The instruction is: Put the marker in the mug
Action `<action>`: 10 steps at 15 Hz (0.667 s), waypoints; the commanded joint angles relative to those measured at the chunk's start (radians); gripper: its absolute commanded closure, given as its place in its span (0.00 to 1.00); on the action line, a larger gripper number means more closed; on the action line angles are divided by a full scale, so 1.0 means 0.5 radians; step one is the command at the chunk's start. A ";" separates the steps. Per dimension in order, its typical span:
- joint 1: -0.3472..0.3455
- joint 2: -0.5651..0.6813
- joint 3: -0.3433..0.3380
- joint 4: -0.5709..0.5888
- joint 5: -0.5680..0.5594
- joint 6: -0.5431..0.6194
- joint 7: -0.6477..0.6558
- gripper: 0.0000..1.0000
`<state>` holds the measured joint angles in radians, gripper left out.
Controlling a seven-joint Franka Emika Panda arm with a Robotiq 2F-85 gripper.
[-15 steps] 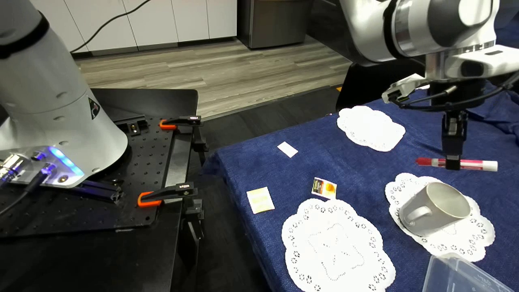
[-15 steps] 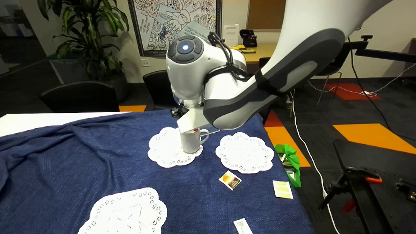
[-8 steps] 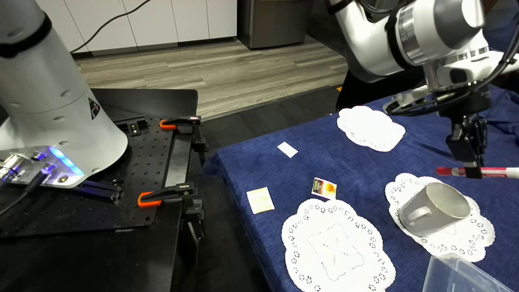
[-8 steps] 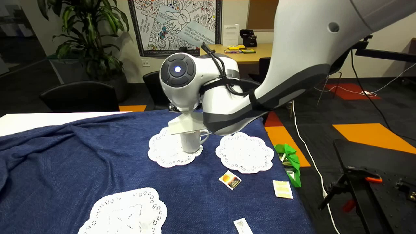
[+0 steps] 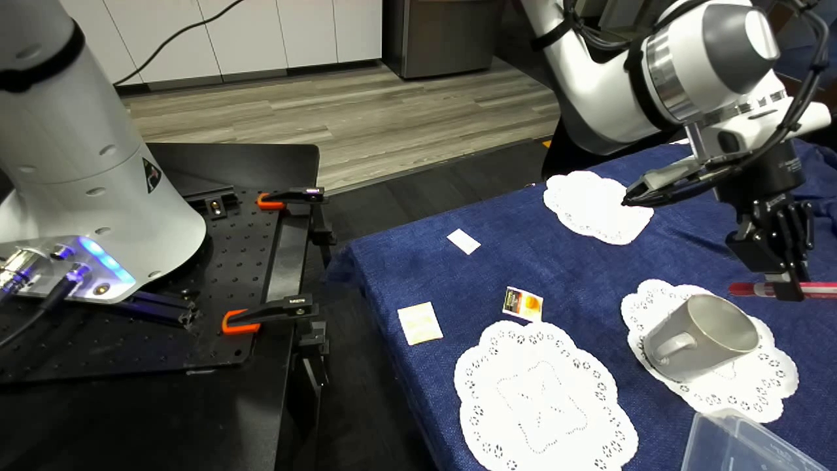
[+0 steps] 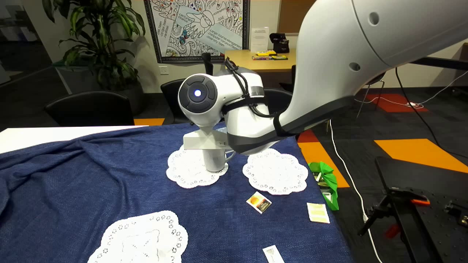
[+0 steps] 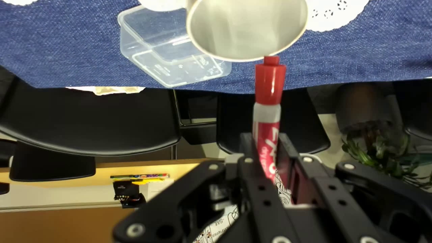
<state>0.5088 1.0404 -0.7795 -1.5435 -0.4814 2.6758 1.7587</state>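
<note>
The marker (image 5: pixel 752 289), red with a red cap, lies about level between the fingertips of my gripper (image 5: pixel 786 288). In the wrist view my gripper (image 7: pixel 266 140) is shut on the barrel of the marker (image 7: pixel 268 114). The cap points at the near rim of the mug (image 7: pixel 248 30) and overlaps it in the picture; I cannot tell the gap. The pale mug (image 5: pixel 703 337) stands on a lace doily with its wide mouth up. In an exterior view the arm covers the top of the mug (image 6: pixel 214 160) and hides gripper and marker.
A clear plastic box (image 7: pixel 172 50) stands beside the mug. White doilies (image 5: pixel 543 399), a small orange-and-black packet (image 5: pixel 522 303), a yellow packet (image 5: pixel 420 322) and a white slip (image 5: pixel 463 241) lie on the blue cloth (image 6: pixel 219 219). Black chairs (image 7: pixel 87 118) stand past the table edge.
My gripper has moved right and down in an exterior view, carrying the marker, and has tilted. The marker's cap has come to just above the mug in that view. The mug has not moved.
</note>
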 commanded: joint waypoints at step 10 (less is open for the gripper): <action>0.054 0.215 -0.108 0.063 -0.029 -0.007 0.189 0.95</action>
<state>0.5317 1.1125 -0.8104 -1.5383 -0.4857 2.6757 1.8141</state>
